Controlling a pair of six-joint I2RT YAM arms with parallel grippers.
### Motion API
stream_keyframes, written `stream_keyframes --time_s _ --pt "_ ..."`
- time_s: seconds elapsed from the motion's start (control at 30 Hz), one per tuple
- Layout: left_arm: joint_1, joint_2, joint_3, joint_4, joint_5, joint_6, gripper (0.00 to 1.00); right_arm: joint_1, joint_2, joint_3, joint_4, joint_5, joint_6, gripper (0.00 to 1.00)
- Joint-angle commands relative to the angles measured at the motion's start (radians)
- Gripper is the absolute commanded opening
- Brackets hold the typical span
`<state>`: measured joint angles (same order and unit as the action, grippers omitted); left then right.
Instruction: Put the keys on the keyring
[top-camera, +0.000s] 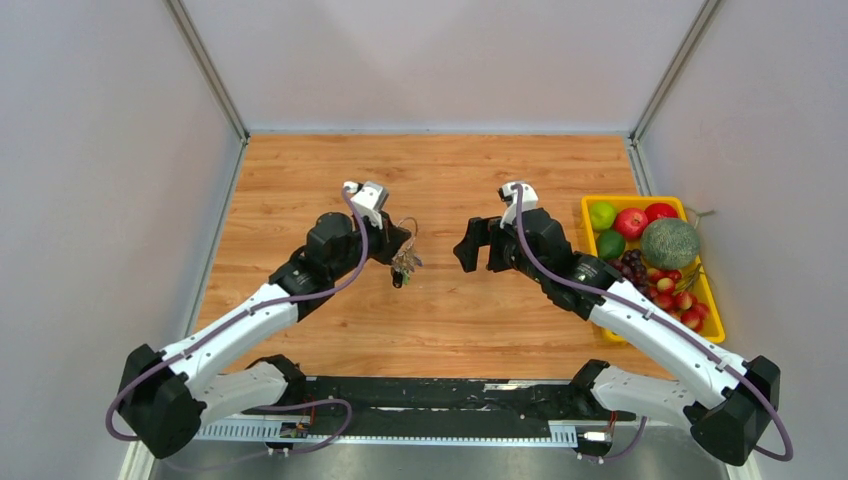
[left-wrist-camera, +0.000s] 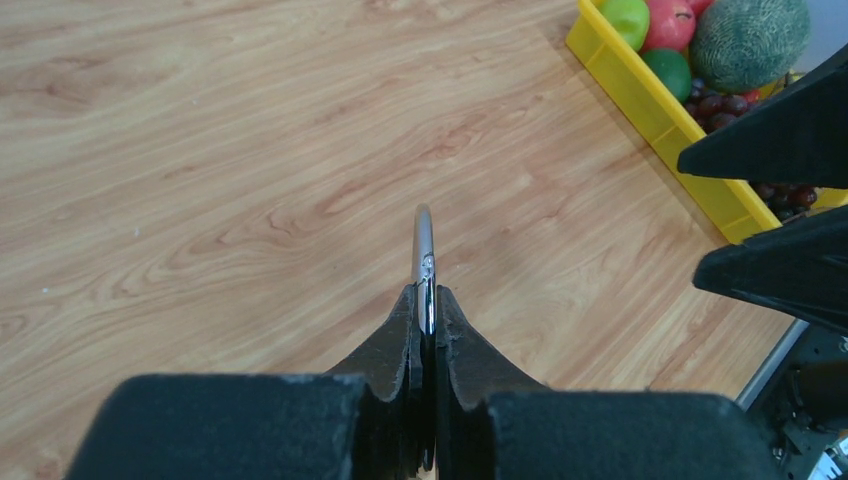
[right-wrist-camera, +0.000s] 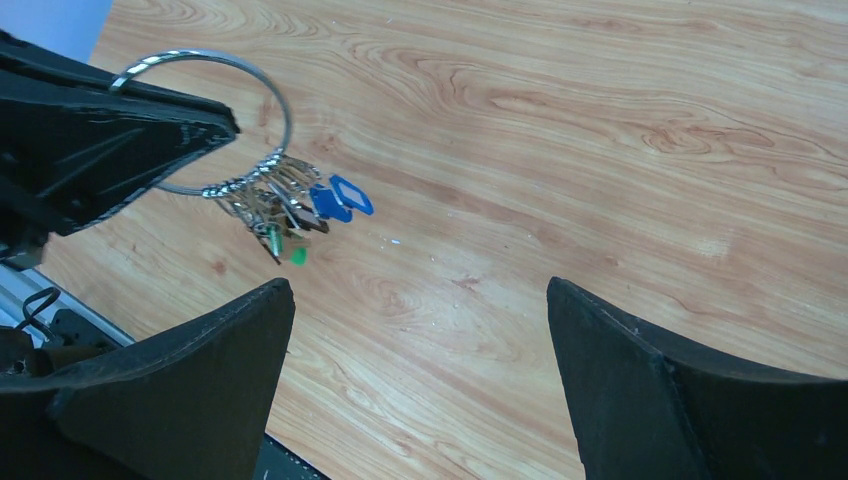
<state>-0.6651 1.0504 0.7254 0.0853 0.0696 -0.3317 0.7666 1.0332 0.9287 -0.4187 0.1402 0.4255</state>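
My left gripper (left-wrist-camera: 426, 310) pinches the thin, stiff, probably slippery wire of the keyring (left-wrist-camera: 424, 245), holding it above the table (top-camera: 450, 330). The light keys (right-wrist-camera: 285, 205) dangle loosely beneath. My right gripper (right-wrist-camera: 420, 285) gapes empty nearby; I'd grasp a key's plastic head.

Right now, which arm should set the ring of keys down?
Probably left: the left gripper pinches the ring, keys dangling below it. The right gripper is open and empty.
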Motion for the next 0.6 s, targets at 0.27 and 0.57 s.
stream_keyframes --time_s 0.27,0.57 --pt "0.004 0.262 0.023 0.259 0.098 -0.097 0.13 -0.004 -0.010 -0.024 0.014 -0.013 -0.028 1.00" --pt "0.002 0.447 0.051 0.337 0.124 -0.107 0.20 -0.006 -0.003 -0.030 0.013 -0.007 -0.051 1.00"
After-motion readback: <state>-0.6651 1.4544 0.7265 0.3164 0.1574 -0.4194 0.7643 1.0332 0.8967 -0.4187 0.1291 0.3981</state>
